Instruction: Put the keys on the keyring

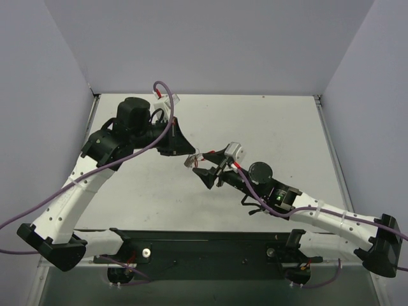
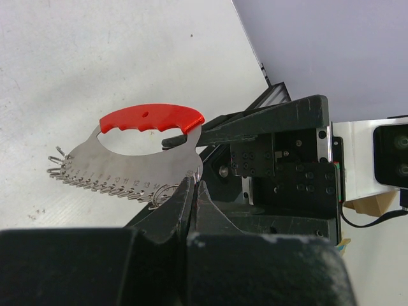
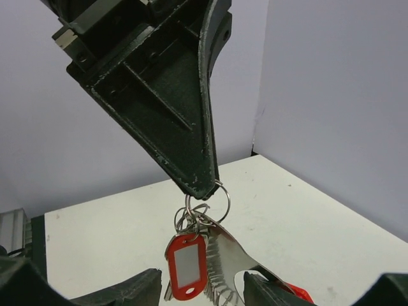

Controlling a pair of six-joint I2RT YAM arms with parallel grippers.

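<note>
From above, the left tool (image 1: 190, 155) reaches toward 4 o'clock and the right tool (image 1: 208, 167) toward 10 o'clock, their tips meeting over the middle of the pale worktop (image 1: 268, 121). In the left wrist view the keyring (image 2: 127, 162) is held above the worktop, red arc at 12 o'clock, ridged silver band at 6 o'clock. The left tool's fingers (image 2: 175, 213) are pressed together on a small wire ring (image 2: 164, 192) at the band's 5 o'clock edge. In the right wrist view the left tool's tip comes down from 12 o'clock pinching that ring, and the red key (image 3: 185, 264) tag dangles beneath, just beside the band. The right tool's jaws stand partly apart with the band between them; I cannot tell whether they clamp it.
</note>
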